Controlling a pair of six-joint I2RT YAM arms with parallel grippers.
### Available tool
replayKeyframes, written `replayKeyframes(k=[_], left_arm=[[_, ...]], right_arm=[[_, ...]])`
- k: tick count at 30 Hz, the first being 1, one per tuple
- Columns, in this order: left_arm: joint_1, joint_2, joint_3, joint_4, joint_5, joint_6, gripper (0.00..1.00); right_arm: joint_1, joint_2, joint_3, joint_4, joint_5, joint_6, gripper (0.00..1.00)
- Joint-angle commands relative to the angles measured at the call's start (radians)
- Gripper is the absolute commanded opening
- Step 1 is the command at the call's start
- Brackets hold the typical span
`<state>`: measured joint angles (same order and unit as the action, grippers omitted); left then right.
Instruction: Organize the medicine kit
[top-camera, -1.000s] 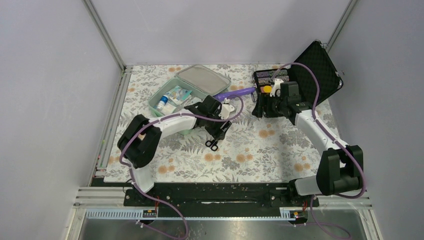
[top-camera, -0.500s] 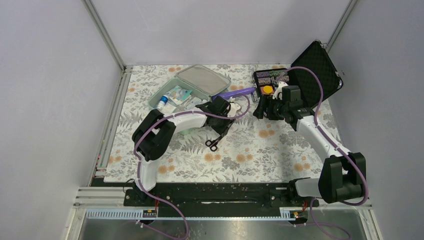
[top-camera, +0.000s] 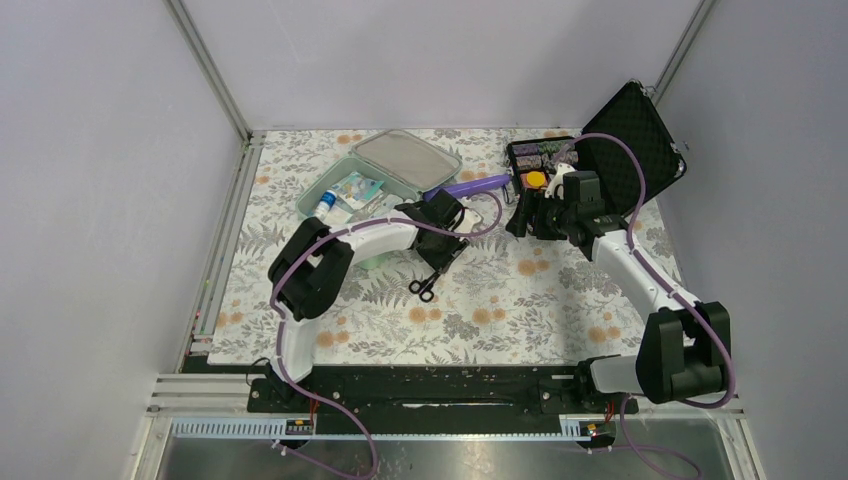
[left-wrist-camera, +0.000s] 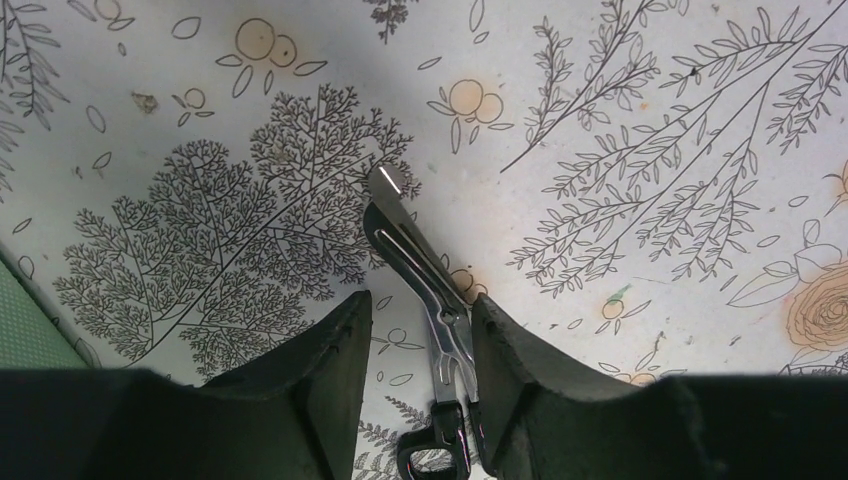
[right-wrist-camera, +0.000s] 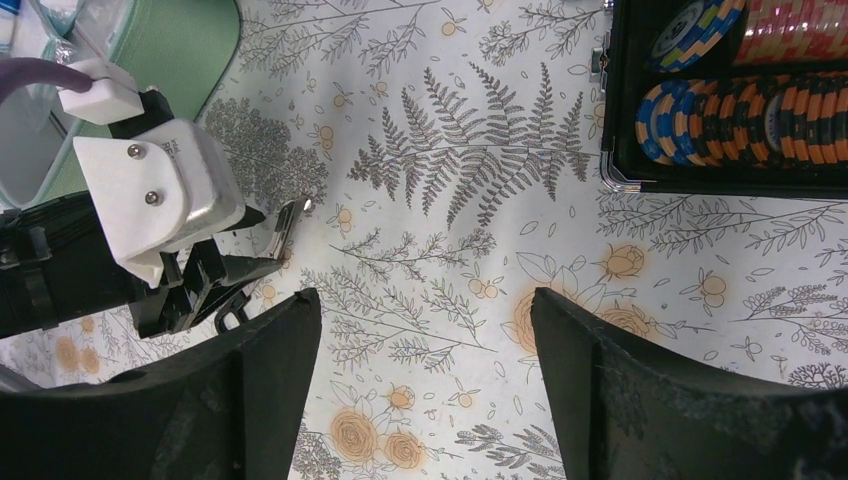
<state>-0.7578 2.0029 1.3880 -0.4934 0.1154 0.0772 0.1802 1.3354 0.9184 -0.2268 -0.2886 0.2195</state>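
Note:
The mint-green medicine kit (top-camera: 340, 200) lies open at the back left, its grey-lined lid (top-camera: 405, 158) tipped back and small packets and a bottle inside. Black-handled scissors (top-camera: 427, 284) lie on the floral cloth to the front right of the kit. My left gripper (top-camera: 440, 262) is low over them and open. In the left wrist view the steel blades (left-wrist-camera: 415, 260) run between the fingers of the left gripper (left-wrist-camera: 420, 305), against the right finger and clear of the left one. My right gripper (top-camera: 520, 215) hovers open and empty over the cloth, as the right wrist view (right-wrist-camera: 425, 300) shows.
A black foam-lined case (top-camera: 625, 140) of colourful chips (right-wrist-camera: 745, 95) stands open at the back right. A purple tool (top-camera: 470, 185) lies between the kit and that case. The kit's green side (right-wrist-camera: 195, 45) shows in the right wrist view. Metal frame rails edge the cloth.
The left arm has swung its elbow inward and settled the gripper over the scissors, jaws narrower than a second ago. The scissors shifted slightly. The right gripper edged toward the front a little.

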Motion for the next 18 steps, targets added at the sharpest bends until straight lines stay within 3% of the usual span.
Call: replayKeyframes(k=[1, 9, 13, 18], left_arm=[[-0.021, 0.053, 0.05, -0.097, 0.018, 0.039, 0.4], [-0.019, 0.065, 0.028, -0.121, 0.067, 0.092, 0.13], [0.02, 0.031, 0.019, -0.117, 0.206, 0.118, 0.0], [0.103, -0.006, 0.041, -0.114, 0.418, 0.135, 0.0]], right_arm=[[0.001, 0.027, 0.049, 0.015, 0.007, 0.008, 0.84], [0.001, 0.066, 0.069, 0.03, 0.0, 0.028, 0.83], [0.001, 0.039, 0.052, 0.03, 0.017, 0.014, 0.84], [0.001, 0.013, 0.003, 0.073, -0.071, -0.025, 0.84]])
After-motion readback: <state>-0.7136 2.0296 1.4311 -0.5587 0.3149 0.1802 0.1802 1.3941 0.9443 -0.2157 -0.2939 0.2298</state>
